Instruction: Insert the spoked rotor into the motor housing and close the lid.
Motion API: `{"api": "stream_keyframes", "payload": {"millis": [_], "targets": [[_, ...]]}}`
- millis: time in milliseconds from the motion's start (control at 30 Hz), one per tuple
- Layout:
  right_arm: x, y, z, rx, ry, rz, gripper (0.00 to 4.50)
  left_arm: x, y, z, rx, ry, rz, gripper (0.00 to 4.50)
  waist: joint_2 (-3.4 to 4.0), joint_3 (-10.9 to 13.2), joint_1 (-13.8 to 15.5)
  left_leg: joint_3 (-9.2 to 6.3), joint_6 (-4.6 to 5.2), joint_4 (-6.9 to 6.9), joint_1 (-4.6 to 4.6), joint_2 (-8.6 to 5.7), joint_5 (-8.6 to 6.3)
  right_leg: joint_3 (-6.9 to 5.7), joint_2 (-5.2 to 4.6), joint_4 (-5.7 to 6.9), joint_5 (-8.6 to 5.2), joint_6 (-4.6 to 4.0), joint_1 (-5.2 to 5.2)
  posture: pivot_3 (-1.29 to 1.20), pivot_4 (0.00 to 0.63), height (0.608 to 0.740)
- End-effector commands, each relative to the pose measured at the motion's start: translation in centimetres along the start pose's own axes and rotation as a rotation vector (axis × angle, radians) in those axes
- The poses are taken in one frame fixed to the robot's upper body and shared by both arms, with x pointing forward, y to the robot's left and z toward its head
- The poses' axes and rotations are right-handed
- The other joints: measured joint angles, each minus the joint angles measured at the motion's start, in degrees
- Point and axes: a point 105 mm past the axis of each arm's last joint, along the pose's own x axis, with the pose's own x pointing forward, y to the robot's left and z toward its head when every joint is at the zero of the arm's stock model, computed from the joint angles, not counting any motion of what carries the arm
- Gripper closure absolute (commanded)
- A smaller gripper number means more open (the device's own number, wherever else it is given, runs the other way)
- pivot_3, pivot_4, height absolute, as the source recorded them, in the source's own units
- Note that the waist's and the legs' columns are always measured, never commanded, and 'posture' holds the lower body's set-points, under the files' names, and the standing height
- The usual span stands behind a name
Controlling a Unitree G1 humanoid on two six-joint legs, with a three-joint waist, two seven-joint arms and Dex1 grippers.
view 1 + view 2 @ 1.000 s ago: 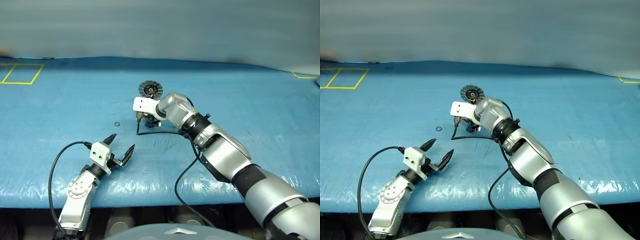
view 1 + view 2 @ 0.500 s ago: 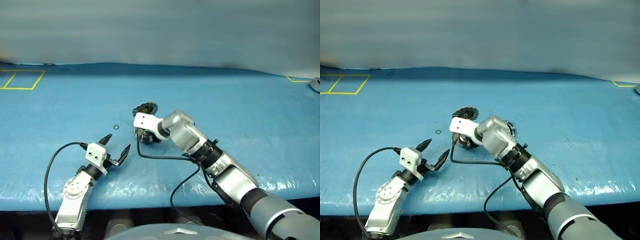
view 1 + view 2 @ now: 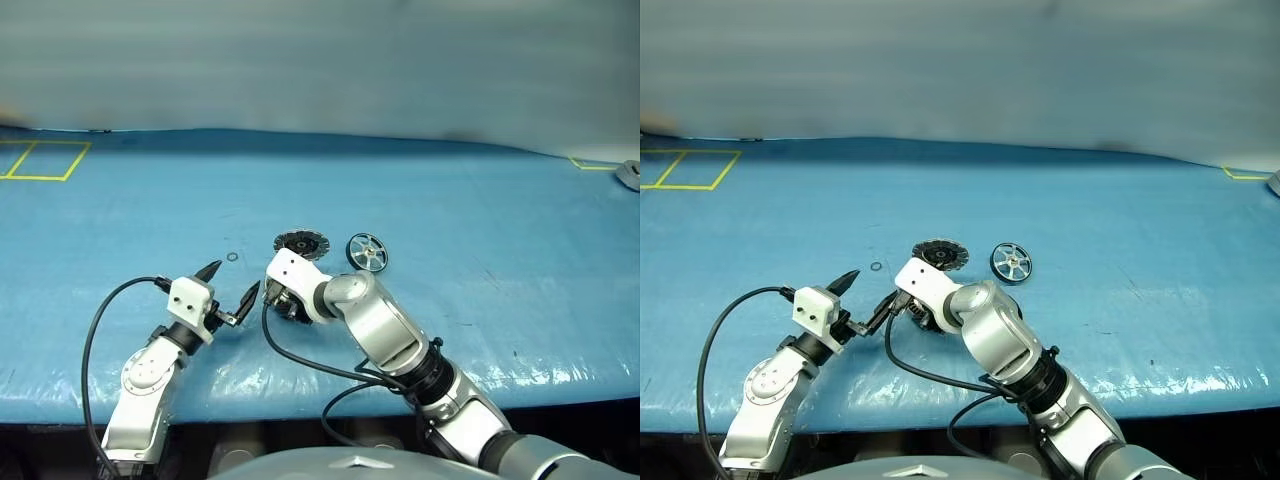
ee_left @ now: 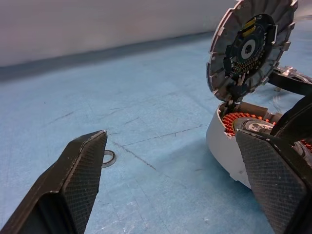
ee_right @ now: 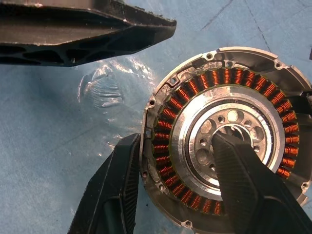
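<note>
A: State the position of the motor housing [image 5: 226,141] and the condition of the right gripper [image 5: 183,187].

B: The housing fills the centre and right of the right wrist frame, copper windings facing the camera. The right gripper is clamped on it: one finger [image 5: 117,187] bears on the outside of the rim, the other sits in the silver centre, so the winding ring lies between the two. In the left eye frame this gripper is just below and left of centre.

A: Location of the lid [image 3: 301,243] and the spoked rotor [image 3: 367,252]?

B: Both are near frame centre, the lid tilted up at the housing's edge, the rotor on the blue table [image 3: 500,200]. The lid lies directly above the right gripper in the frame; the rotor is just to its right, apart from it.

A: Left gripper [image 3: 228,290] condition?

B: Released, fingers spread wide, holding nothing. It sits left of the housing, near it. A small ring [image 3: 232,256] lies on the table above it in the frame.
</note>
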Motion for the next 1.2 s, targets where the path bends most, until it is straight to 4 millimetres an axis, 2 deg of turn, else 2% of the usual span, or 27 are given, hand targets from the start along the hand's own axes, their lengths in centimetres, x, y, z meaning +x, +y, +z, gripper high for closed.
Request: {"api": "stream_keyframes", "payload": {"millis": [33, 167, 367, 467, 667, 833, 933, 1000, 1100, 1200], "targets": [[1.0, 0.8, -2.8, 0.106, 0.121, 0.038, 1.83, 0.5, -0.3, 1.8, 0.024, -0.051, -0.012, 0.0, 0.01, 0.03, -0.03, 0.0, 0.0, 0.0, 0.0, 0.0, 0.0, 0.0, 0.0, 0.0, -0.03, 0.06, -0.01, 0.0, 0.15, 0.74], [0.0, 0.5, -0.4, 0.143, 0.04, 0.006, 0.62, 0.6, -0.3, 1.9, 0.024, -0.051, -0.013, 0.0, 0.07, 0.34, 0.14, -0.01, 0.0, -0.04, -0.18, 0.0, 0.0, 0.0, -0.01, -0.03, -0.05, 0.07, -0.15, 0.0, 0.15, 0.74], [-2.4, 0.6, 2.6, 0.177, -0.067, 0.004, 0.62, 0.7, -0.4, 2.0, 0.019, -0.05, -0.015, 0.0, 0.19, 0.7, 0.13, -0.04, 0.01, -0.06, -0.79, -0.03, 0.01, -0.05, -0.01, -0.08, 0.1, -0.07, -0.38, 0.0, 0.15, 0.74], [-4.0, 0.6, 3.9, 0.181, -0.14, -0.003, 0.62, 0.8, -0.4, 2.1, 0.017, -0.053, -0.019, 0.0, 0.15, 1.07, 0.07, -0.13, 0.0, -0.05, -1.02, -0.03, 0.01, -0.14, 0.01, -0.08, 0.26, 0.2, -0.55, 0.0, 0.15, 0.74], [-7.0, 0.2, 5.2, 0.228, -0.339, 0.011, 0.62, 0.6, 0.8, 2.2, 0.001, -0.037, -0.007, 0.0, 0.23, 1.52, -0.05, -0.27, 0.0, -0.06, -1.16, -0.03, 0.01, -0.4, 0.04, -0.09, 0.2, 0.32, -0.64, 0.0, 0.15, 0.74], [-8.4, -0.6, 4.1, 0.163, -0.56, -0.032, 0.62, 0.6, 2.5, 1.4, -0.03, 0.027, 0.021, 0.0, 0.21, 1.8, -0.03, -0.45, -0.01, -0.08, -1.12, -0.08, 0.0, -0.54, 0.01, -0.14, 0.02, 0.59, -0.5, 0.0, 0.15, 0.74], [-8.2, -1.2, 2.1, 0.183, -0.618, -0.083, 0.62, 0.7, 4.0, 0.8, -0.061, 0.068, 0.049, 0.0, 0.18, 2.0, 0.02, -0.56, -0.01, -0.05, -1.11, -0.16, 0.0, -0.63, -0.01, -0.18, -0.03, 0.67, -0.4, 0.0, 0.15, 0.74], [-8.5, -1.6, 1.6, 0.19, -0.71, -0.127, 0.62, 1.0, 4.9, 0.6, -0.06, 0.082, 0.062, 0.0, 0.09, 2.11, -0.18, -0.58, -0.01, -0.02, -1.1, -0.16, 0.0, -0.63, 0.01, -0.17, -0.02, 0.7, -0.38, 0.0, 0.15, 0.74], [-8.7, -2.4, 0.8, 0.159, -0.806, -0.222, 0.62, 1.6, 5.8, 0.5, -0.069, 0.094, 0.051, 0.0, 0.07, 2.15, -0.23, -0.6, -0.02, 0.03, -1.07, -0.11, 0.01, -0.66, 0.08, -0.16, -0.01, 0.73, -0.33, 0.0, 0.15, 0.74], [-8.0, -2.6, -0.7, 0.168, -0.83, -0.222, 0.62, 2.4, 6.4, 0.2, -0.063, 0.113, 0.028, 0.0, 0.04, 2.17, 0.01, -0.59, -0.02, 0.07, -1.05, -0.12, 0.01, -0.66, 0.06, -0.15, 0.0, 0.74, -0.29, 0.0, 0.15, 0.74]]}}
